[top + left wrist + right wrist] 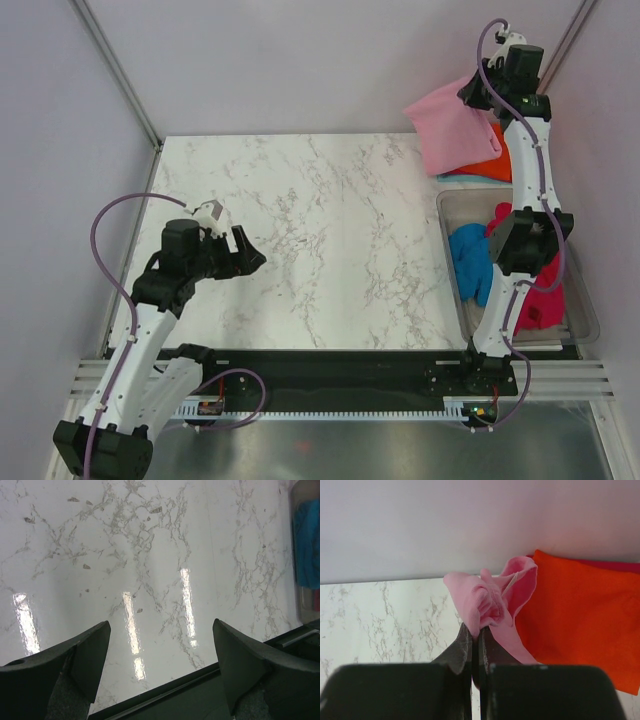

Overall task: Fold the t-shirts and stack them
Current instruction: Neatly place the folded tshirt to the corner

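Observation:
A light pink t-shirt (452,128) hangs folded at the table's far right corner, draped over an orange t-shirt (494,160) that lies on a pale blue one (462,177). My right gripper (470,92) is shut on a bunched edge of the light pink t-shirt (492,602), with the orange t-shirt (580,625) just to its right. A bright blue t-shirt (470,260) and a crimson-pink t-shirt (540,300) lie crumpled in the bin. My left gripper (248,252) stands open above bare marble at the near left, and in the left wrist view the left gripper (160,630) holds nothing.
A clear plastic bin (450,205) stands along the table's right side, its wall partly hidden by my right arm. White walls close the table at the back and sides. The black rail (340,362) runs along the near edge.

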Action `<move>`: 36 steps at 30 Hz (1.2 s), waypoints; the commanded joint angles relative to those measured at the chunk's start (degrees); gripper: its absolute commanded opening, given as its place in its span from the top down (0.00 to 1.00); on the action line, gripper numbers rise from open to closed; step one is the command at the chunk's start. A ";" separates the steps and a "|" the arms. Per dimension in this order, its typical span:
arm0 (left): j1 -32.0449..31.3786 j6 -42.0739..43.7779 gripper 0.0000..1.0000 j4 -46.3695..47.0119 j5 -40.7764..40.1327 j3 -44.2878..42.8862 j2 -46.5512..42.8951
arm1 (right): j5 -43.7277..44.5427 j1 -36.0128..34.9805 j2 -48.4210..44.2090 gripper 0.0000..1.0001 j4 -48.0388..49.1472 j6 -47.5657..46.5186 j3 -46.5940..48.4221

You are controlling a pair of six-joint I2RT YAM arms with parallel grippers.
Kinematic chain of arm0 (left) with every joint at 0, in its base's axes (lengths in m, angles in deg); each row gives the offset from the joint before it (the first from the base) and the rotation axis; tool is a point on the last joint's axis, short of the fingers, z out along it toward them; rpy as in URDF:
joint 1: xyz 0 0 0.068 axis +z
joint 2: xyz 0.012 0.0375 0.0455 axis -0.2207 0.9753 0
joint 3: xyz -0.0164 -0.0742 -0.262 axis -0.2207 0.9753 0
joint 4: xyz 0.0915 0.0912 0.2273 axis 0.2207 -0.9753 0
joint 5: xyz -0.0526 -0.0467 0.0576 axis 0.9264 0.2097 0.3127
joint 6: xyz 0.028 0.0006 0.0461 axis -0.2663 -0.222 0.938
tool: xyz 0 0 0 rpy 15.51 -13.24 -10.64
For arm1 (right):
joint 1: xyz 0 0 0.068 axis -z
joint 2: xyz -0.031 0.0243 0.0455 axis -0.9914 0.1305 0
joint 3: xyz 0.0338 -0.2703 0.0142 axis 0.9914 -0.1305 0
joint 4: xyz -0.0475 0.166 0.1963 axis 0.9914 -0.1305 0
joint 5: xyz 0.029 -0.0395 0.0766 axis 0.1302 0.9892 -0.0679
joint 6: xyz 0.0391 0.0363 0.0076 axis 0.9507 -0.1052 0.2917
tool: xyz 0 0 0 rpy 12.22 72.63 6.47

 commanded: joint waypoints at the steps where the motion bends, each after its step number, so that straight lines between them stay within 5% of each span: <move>1: -0.09 -0.37 0.10 1.49 0.34 -0.07 0.09 | -2.44 -0.64 -0.53 1.00 2.27 0.40 3.69; 18: -0.09 -0.28 0.10 1.49 0.52 -0.06 0.80 | -3.93 1.20 -2.28 1.00 2.44 0.92 6.68; 36: -0.09 -0.37 0.10 1.40 0.43 0.02 1.67 | -7.09 8.58 5.62 1.00 8.41 2.59 7.56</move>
